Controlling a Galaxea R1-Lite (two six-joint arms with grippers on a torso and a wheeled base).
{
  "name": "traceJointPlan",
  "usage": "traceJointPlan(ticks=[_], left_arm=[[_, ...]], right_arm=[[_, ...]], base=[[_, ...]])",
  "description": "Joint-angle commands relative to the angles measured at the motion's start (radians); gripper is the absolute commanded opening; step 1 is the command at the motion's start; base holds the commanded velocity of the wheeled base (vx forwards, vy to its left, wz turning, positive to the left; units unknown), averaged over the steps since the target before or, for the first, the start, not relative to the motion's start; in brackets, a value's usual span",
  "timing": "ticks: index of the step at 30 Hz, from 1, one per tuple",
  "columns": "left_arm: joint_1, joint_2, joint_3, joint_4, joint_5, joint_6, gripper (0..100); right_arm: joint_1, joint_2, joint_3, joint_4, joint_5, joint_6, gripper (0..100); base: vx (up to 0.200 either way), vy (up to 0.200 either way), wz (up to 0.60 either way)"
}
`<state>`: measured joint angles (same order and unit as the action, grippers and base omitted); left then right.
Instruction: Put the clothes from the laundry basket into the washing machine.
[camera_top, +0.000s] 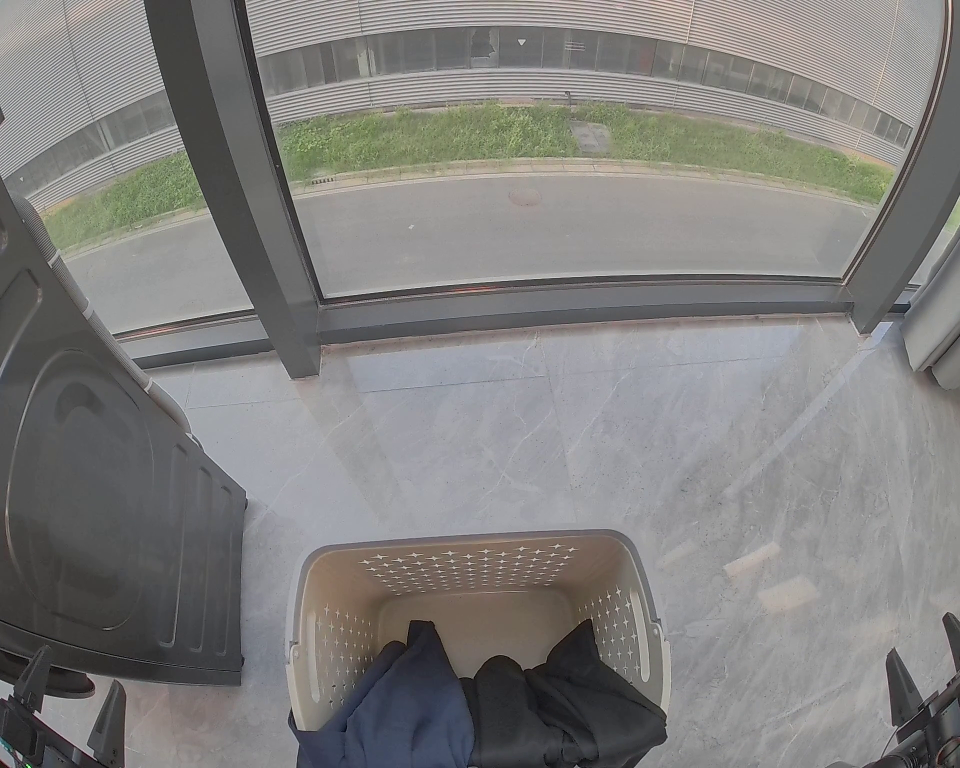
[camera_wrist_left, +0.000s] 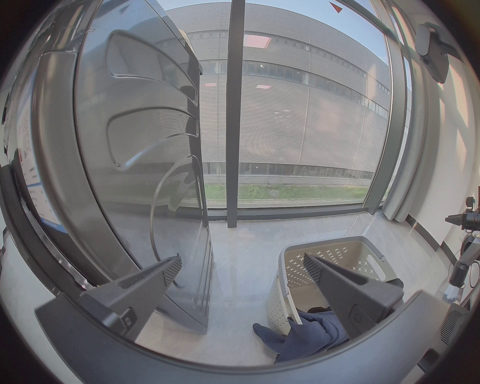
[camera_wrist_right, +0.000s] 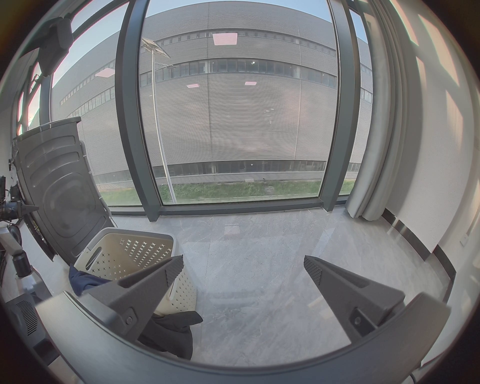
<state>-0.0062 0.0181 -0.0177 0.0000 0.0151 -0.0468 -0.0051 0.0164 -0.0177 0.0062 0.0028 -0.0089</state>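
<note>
Clothes are lying heaped at the near end of the laundry basket (camera_top: 470, 545). In the head view I am seeing two of them, a navy garment (camera_top: 405, 705) on my left and a black garment (camera_top: 575, 705) touching it, both spilling over the basket's near rim. The basket is standing on the floor (camera_top: 600, 430), well apart from the floor's window edge, with the washing machine (camera_top: 100, 530) just beside it on the left. My left tool (camera_top: 75, 672) and right tool (camera_top: 922, 640) are hovering low at either side, fingers spread, gripping nothing.

In the left wrist view my left tool's fingers are standing wide apart, framing the machine's dark panel and the basket. The navy garment is drooping over the rim and down the outside wall. I cannot tell from here where the machine's door is.

In the right wrist view my right tool is likewise gaping and empty, and the black garment is hanging over the basket corner nearest it.

I am judging both pieces to be light, soft and limp. Once lifted they will be sagging and trailing, and a thin pinch of a single layer may be slipping free. I am reckoning the best hold is a thick bunched fold high on the heap near the rim. The navy one suits my left tool, since it is lying closest to the machine, and it wants lifting high enough that its tail clears the rim without dragging its neighbour along.
</note>
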Motion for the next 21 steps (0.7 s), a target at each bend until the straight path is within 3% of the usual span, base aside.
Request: traceJointPlan(ticks=[1,3,9,18,21], left_arm=[[0.000,-0.010,0.016,0.000,0.000,-0.001,100],[0.000,-0.010,0.016,0.000,0.000,-0.001,100],[0.000,-0.010,0.016,0.000,0.000,-0.001,100],[0.000,-0.010,0.016,0.000,0.000,-0.001,100],[0.000,-0.010,0.016,0.000,0.000,-0.001,100]], right_arm=[[0.001,-0.012,0.016,0.000,0.000,0.000,100],[0.001,-0.012,0.016,0.000,0.000,0.000,100],[0.001,-0.012,0.016,0.000,0.000,0.000,100],[0.001,-0.012,0.016,0.000,0.000,0.000,100],[0.001,-0.012,0.016,0.000,0.000,0.000,100]], base=[[0.200,0.000,0.00],[0.200,0.000,0.00],[0.000,0.000,0.00],[0.200,0.000,0.00],[0.000,0.000,0.00]])
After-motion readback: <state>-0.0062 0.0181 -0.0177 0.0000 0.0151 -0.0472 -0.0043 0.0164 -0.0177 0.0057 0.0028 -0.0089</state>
